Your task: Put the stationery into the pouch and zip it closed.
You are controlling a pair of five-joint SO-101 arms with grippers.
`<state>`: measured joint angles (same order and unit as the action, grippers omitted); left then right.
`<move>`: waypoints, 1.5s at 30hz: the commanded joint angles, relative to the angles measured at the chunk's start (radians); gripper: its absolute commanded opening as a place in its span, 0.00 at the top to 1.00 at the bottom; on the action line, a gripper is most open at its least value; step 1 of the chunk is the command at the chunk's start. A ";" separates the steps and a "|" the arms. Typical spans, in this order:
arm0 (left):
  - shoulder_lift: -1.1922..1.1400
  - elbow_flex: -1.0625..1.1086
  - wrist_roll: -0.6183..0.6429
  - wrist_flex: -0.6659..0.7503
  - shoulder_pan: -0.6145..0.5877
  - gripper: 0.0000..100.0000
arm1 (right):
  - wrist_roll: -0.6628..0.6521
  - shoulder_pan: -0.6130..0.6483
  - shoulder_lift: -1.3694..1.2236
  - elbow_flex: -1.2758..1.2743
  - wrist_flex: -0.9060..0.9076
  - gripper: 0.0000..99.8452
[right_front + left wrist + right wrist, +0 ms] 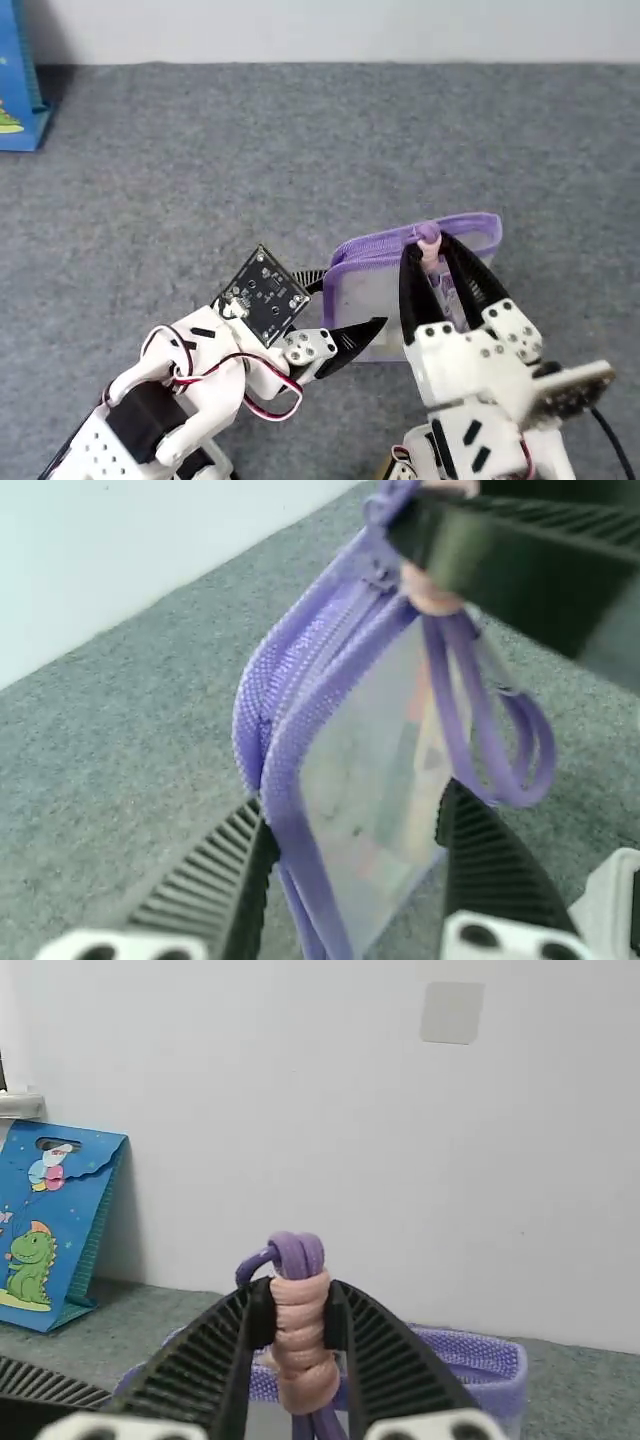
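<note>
The purple pouch (368, 290) with a clear side hangs from my right gripper above the grey mat, its zip along the top. My right gripper (428, 246) is over the pouch's top, shut on the pink and purple zipper pull cord (298, 1328). My left gripper (345, 345) sits at the pouch's near left end, one finger on each side of the pouch (370, 780), open. Blurred coloured stationery (400, 770) shows through the clear side. In the left wrist view, a black finger of the right gripper (500, 550) pinches the cord (432, 592), whose purple loop hangs down.
A blue gift bag (15, 95) leans against the white wall at the far left, and the blue gift bag (50, 1225) also appears in the right wrist view. The grey mat (300, 150) stretches open behind and to the left of the pouch.
</note>
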<state>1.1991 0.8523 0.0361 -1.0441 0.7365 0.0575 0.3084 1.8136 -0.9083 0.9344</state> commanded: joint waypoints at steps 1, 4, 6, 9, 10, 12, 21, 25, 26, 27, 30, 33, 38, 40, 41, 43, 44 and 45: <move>0.014 -0.051 0.005 0.021 0.003 0.77 | -0.038 0.018 0.002 0.086 0.054 0.99; 0.014 -0.050 0.005 0.012 0.003 0.77 | -0.041 0.022 0.002 0.118 0.120 0.99; 0.015 -0.051 0.005 0.008 0.003 0.77 | -0.041 0.022 0.002 0.144 0.162 0.99; 0.015 -0.056 0.005 0.008 0.002 0.77 | -0.044 0.022 0.002 0.157 0.193 0.99; 0.017 -0.058 0.005 0.008 0.002 0.77 | -0.049 0.019 0.002 0.157 0.193 0.99; 0.046 -0.058 0.005 0.008 0.002 0.77 | -0.078 0.019 0.002 0.155 0.191 0.99; 0.272 -0.054 0.003 -0.063 0.002 0.77 | -0.101 0.024 0.004 0.169 0.193 0.99; 0.270 -0.051 0.003 -0.078 0.002 0.77 | -0.100 0.024 0.004 0.172 0.193 0.99; 0.270 -0.048 0.003 -0.077 0.002 0.77 | -0.098 0.024 0.004 0.172 0.193 0.99; 0.270 -0.045 0.003 -0.075 0.002 0.77 | -0.098 0.024 0.004 0.172 0.196 0.99; 0.270 -0.027 0.003 -0.074 0.002 0.77 | -0.095 0.053 0.004 0.213 0.237 0.99; 0.270 0.007 -0.032 -0.071 0.003 0.77 | -0.100 0.153 0.004 0.275 0.289 0.99; 0.270 0.035 -0.041 -0.075 0.009 0.77 | -0.100 0.193 0.004 0.284 0.298 0.99; 0.270 0.036 -0.041 -0.077 0.009 0.77 | -0.100 0.193 0.004 0.272 0.295 0.99; 0.270 0.036 -0.041 -0.077 0.009 0.77 | -0.098 0.193 0.004 0.270 0.295 0.99; 0.270 0.036 -0.041 -0.077 0.009 0.77 | -0.097 0.194 0.004 0.270 0.295 0.99; 0.270 0.036 -0.041 -0.077 0.009 0.77 | -0.095 0.194 0.004 0.270 0.295 0.99; 0.270 0.039 -0.041 -0.077 0.009 0.77 | -0.095 0.194 0.004 0.270 0.295 0.99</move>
<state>1.4630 0.8938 0.0100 -1.1193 0.7442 -0.0361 0.4925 1.8228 -0.6797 1.2336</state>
